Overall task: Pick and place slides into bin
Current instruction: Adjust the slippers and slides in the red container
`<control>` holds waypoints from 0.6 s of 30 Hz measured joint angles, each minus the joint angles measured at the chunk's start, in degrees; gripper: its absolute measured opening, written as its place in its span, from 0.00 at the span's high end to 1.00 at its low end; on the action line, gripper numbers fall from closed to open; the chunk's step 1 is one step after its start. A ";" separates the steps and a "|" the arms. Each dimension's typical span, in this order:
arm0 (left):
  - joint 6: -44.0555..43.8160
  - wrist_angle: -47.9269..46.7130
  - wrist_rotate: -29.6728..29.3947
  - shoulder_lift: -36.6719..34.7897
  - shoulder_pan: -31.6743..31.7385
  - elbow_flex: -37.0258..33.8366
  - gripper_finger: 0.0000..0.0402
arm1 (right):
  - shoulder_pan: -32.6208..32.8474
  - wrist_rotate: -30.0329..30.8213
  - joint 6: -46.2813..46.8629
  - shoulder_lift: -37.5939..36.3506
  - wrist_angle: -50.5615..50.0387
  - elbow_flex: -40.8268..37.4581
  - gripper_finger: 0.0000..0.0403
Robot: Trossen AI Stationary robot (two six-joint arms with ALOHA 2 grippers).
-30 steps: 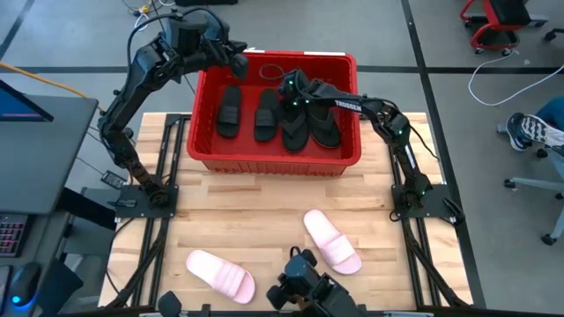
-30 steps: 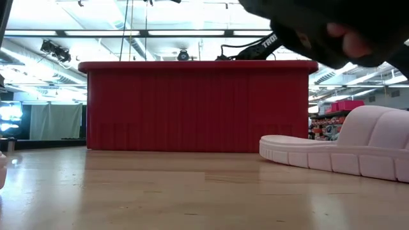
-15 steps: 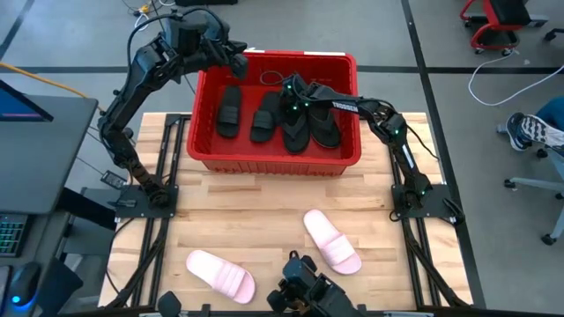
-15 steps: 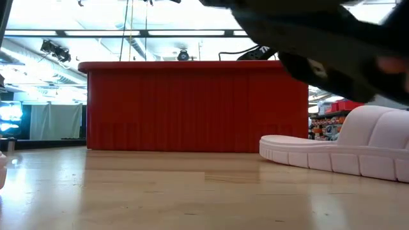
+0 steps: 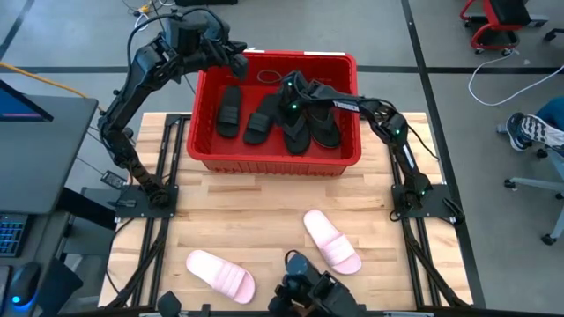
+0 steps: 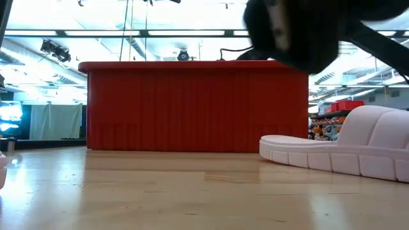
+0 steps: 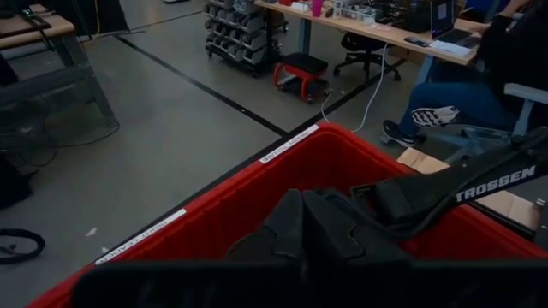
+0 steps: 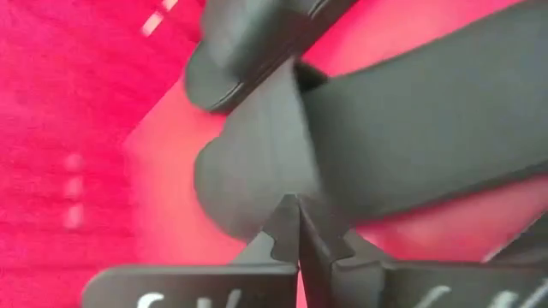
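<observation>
Four black slides (image 5: 280, 119) lie in the red bin (image 5: 351, 158) at upper centre of the high view; two pink slides (image 5: 332, 239) lie on the tabletop (image 5: 264, 211) toward the lower edge, one lower left, one lower centre; the right tool (image 5: 288, 91), fingers closed on a black slide's strap, hangs inside the bin above the black pairs; the left tool (image 5: 238, 62), closed, hangs over the bin's upper-left corner.

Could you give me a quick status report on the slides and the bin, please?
Left claw shut, over bin's back-left rim. Right claw shut on a slide's strap, down inside bin among four black slides. Two pink slides on table. Nothing in the way.
</observation>
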 joint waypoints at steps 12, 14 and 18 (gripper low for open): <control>-0.62 0.05 -0.02 0.00 -0.04 0.00 0.96 | 0.87 0.35 -7.74 -0.57 -8.18 0.17 1.00; -0.59 0.09 0.00 0.00 -0.04 0.00 0.98 | 0.95 -0.55 -6.23 -0.49 -4.40 0.17 1.00; -0.61 0.15 0.01 0.00 -0.04 0.00 0.98 | 0.76 1.02 -4.70 0.09 -1.81 0.19 1.00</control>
